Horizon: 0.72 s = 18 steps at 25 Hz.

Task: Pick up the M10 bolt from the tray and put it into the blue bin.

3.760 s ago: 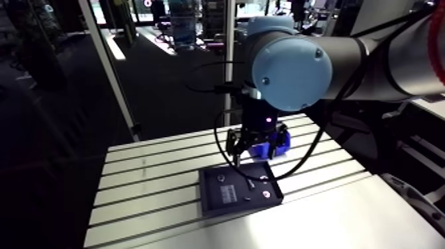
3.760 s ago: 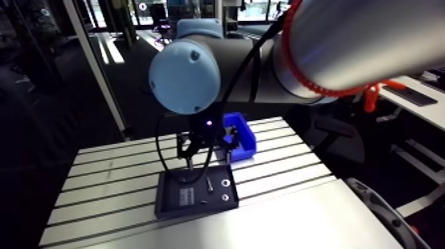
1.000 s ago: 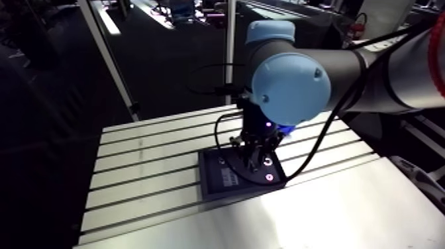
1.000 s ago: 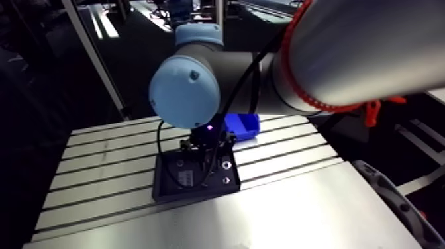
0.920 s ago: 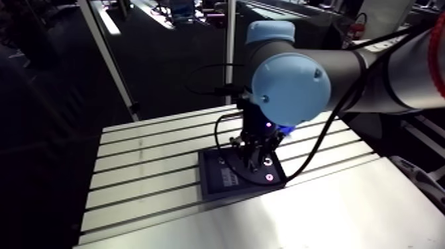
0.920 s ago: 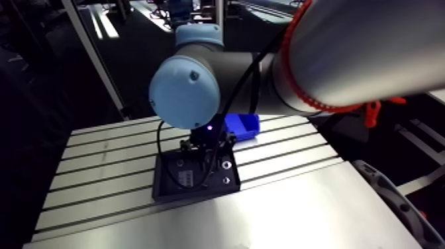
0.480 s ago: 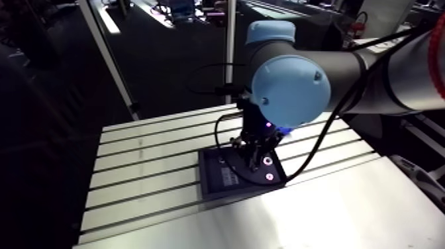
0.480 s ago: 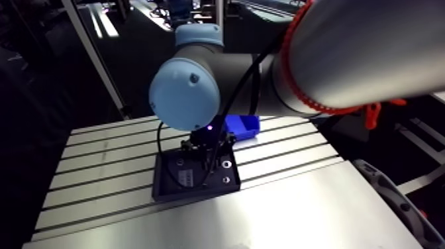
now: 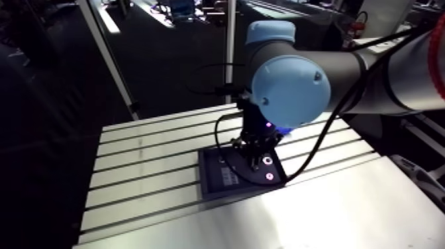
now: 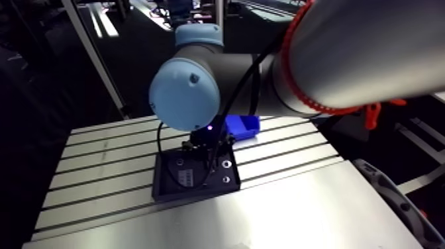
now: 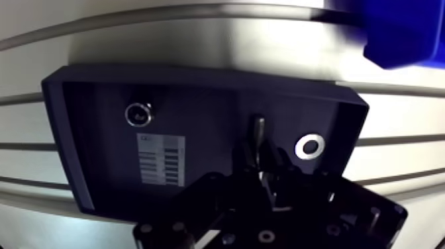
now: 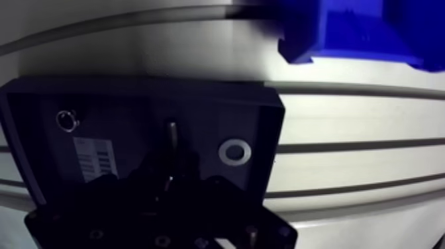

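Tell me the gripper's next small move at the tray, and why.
Probably tighten onto the M10 bolt before lifting. The gripper sits low in the tray, right over the bolt, whose end pokes out ahead of it, and the bolt seems to lie on the tray floor. Whether it is gripped cannot be seen.

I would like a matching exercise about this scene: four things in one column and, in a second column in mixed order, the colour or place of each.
Things:
1. bolt
2. ring
3. bin
4. label

Descriptions:
A. blue, on the table, outside the tray
B. dark, in the tray, right at the gripper
C. printed with lines, next to a shiny round part
D. white, lying flat in the tray beside the bolt

Pairs: 1-B; 2-D; 3-A; 4-C
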Each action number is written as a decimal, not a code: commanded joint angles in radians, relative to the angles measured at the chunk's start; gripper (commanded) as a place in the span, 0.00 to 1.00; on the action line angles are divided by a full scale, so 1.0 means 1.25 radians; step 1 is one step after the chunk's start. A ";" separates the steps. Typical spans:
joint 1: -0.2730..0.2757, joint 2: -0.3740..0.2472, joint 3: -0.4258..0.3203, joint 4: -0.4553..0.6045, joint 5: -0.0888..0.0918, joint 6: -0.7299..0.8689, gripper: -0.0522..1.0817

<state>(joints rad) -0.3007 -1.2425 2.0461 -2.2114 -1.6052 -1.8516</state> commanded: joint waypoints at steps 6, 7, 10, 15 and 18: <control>0.000 -0.003 0.006 -0.015 0.001 -0.007 0.79; 0.000 -0.003 0.006 -0.016 0.001 -0.007 0.79; -0.001 -0.007 0.003 -0.018 0.001 -0.009 0.83; -0.001 -0.014 0.000 -0.016 0.000 -0.012 0.89; 0.000 -0.030 0.003 -0.014 0.001 -0.013 0.93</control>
<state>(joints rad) -0.3019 -1.2572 2.0477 -2.2323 -1.6041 -1.8648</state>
